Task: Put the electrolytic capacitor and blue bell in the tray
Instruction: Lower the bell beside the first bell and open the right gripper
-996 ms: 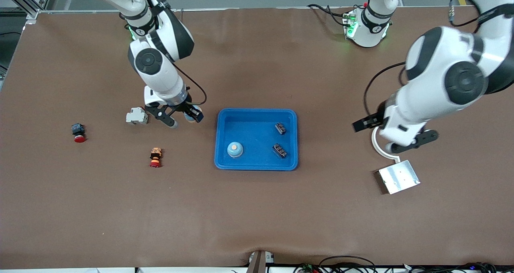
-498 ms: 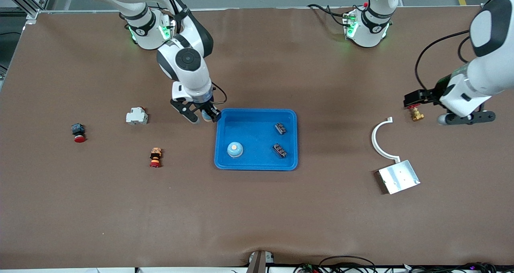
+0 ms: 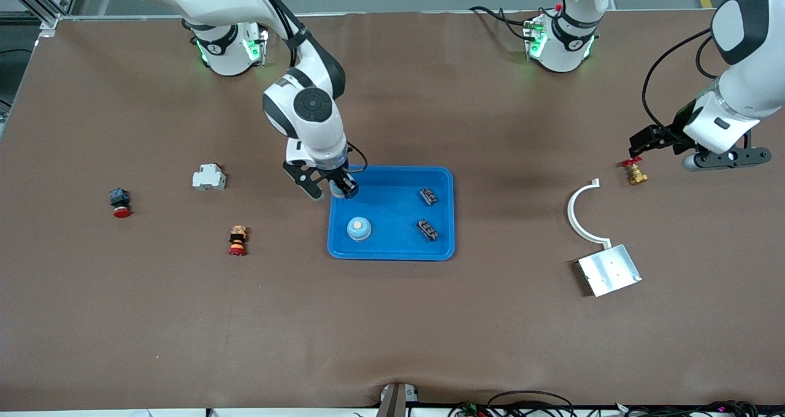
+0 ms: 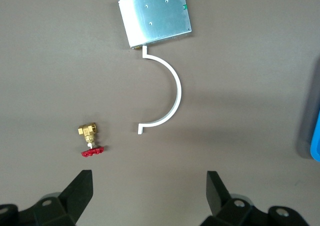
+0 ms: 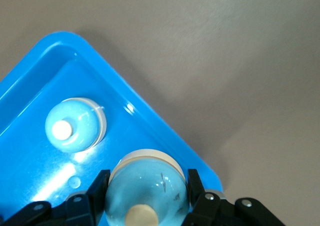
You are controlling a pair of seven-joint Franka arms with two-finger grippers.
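My right gripper (image 3: 334, 189) is shut on a blue bell (image 5: 147, 188), a pale blue dome with a cream button. It hangs over the corner of the bright-blue tray (image 3: 392, 169) that lies toward the right arm's base. A second blue bell (image 3: 359, 228) sits upright in the tray, and it shows in the right wrist view too (image 5: 75, 124), inside the tray's rim (image 5: 150, 121). Two small black ribbed parts (image 3: 427, 196) also lie in the tray. These are the electrolytic capacitors. My left gripper (image 3: 725, 157) waits open and empty (image 4: 150, 186) toward the left arm's end of the table.
A brass valve with a red handle (image 3: 635, 173), a white curved bracket (image 3: 576, 211) and a metal plate (image 3: 609, 270) lie below the left gripper. A white block (image 3: 208, 177) and two red-capped buttons (image 3: 119, 202) (image 3: 237, 240) lie toward the right arm's end.
My right gripper carried the bell from beside the white block to over the tray's corner. The left arm swung away from the curved bracket, uncovering the valve.
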